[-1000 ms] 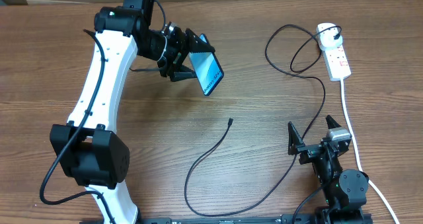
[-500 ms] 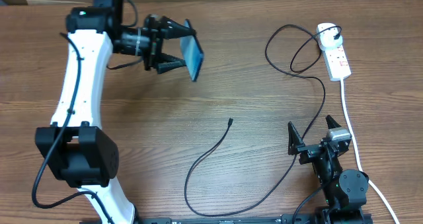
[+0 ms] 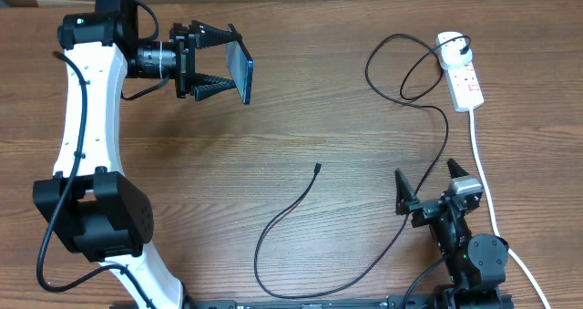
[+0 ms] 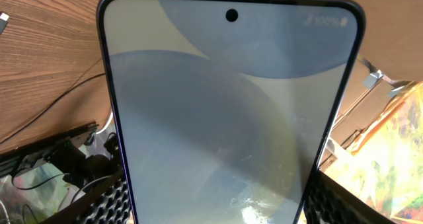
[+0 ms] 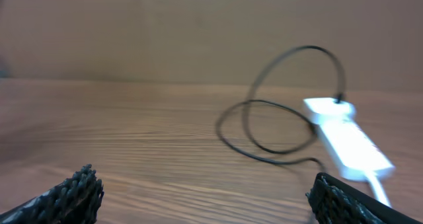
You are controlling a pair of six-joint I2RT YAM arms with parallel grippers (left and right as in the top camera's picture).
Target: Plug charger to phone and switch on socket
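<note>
My left gripper [image 3: 230,66] is shut on the phone [image 3: 246,67] and holds it above the table's far left, edge-on to the overhead camera. In the left wrist view the phone's lit blue-grey screen [image 4: 225,112] fills the frame between the padded fingers [image 4: 109,201]. The charger's connector tip [image 3: 316,168] lies free mid-table. Its black cable [image 3: 273,225] loops round to the plug in the white socket [image 3: 463,72] at the far right. My right gripper [image 3: 426,183] stands open near the front right, holding nothing. From its wrist I see the socket [image 5: 345,141] and the cable loops [image 5: 264,108] ahead.
The socket's thick white cord [image 3: 481,168] runs down the right side, close past the right arm. Bare wooden table [image 3: 182,181] lies between the two arms. A cardboard wall [image 5: 198,32] stands behind the table.
The left arm has swung left and back with the phone, which has turned from face-up-tilted to edge-on. The right arm and the cable have not moved.
</note>
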